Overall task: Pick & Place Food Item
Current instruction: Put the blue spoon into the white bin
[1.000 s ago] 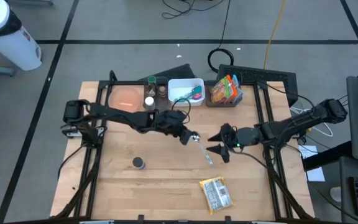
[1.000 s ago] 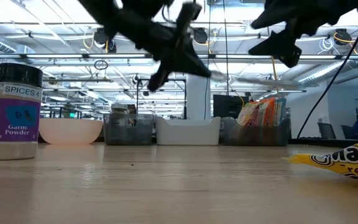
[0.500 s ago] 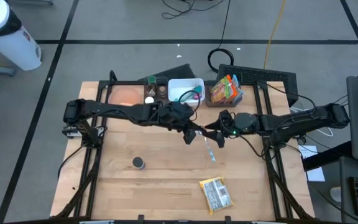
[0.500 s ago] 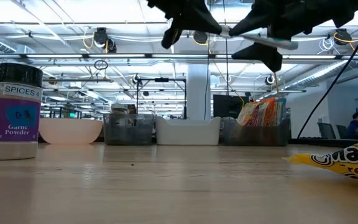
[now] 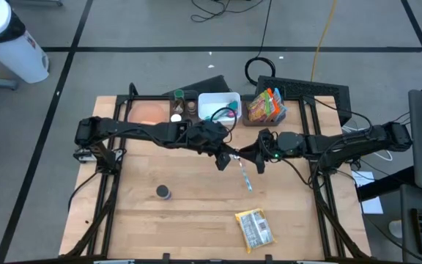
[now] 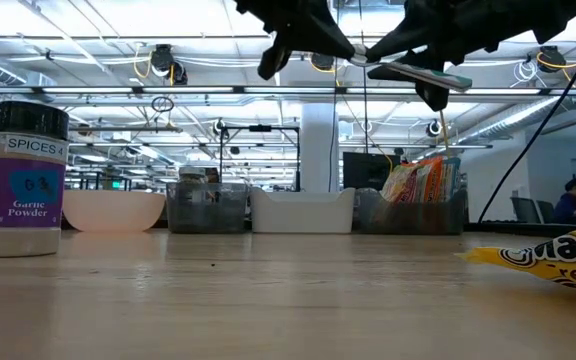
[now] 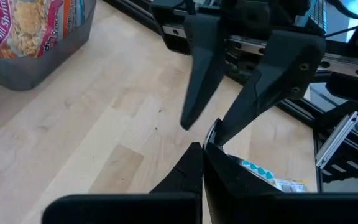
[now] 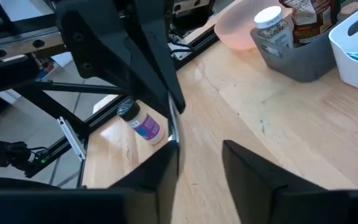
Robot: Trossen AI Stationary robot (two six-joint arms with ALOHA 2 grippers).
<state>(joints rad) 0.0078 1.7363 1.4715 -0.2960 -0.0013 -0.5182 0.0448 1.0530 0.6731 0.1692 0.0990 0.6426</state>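
Left gripper is hovering above the middle of the desk, clamped tight on one end of a thin sachet that is hanging in the air well above the wood. Right gripper is meeting it nose to nose, its fingers flanking the sachet's near edge with a gap showing; whether they are already pinching it cannot be told. Judging by this, the pick is done and a hand-over is under way; the placing is not yet done. A snack packet and a spice jar are lying untouched on the desk, bins waiting along the far edge.
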